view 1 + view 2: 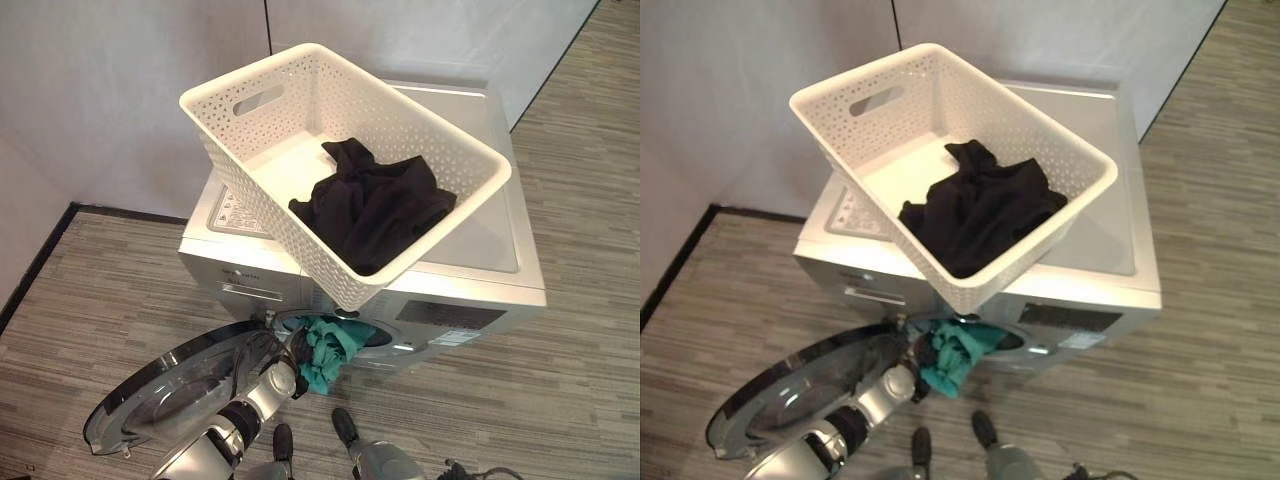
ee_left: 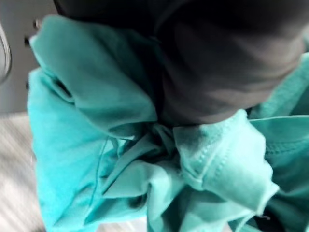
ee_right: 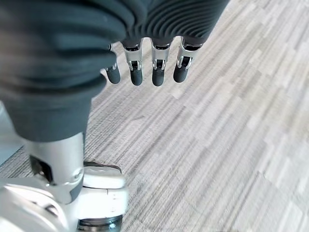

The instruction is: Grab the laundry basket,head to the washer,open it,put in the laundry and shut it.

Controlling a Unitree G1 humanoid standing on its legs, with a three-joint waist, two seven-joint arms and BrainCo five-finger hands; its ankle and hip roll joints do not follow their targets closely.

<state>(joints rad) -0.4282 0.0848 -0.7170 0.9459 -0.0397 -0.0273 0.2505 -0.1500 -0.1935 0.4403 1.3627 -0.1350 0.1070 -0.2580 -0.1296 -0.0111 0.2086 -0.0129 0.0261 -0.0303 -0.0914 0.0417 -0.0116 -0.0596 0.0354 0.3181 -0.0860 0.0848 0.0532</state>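
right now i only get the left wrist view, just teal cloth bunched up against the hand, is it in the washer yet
observer: Only partly. The crumpled teal cloth sits in the round mouth of the silver front-loading washer, with some of it spilling out.
operator: is the door clear of it
observer: Yes. The round glass door is swung wide open, on the robot's left of the cloth.
operator: anything left to load
observer: A black garment lies in the white perforated plastic basket, which rests on top of the washer.
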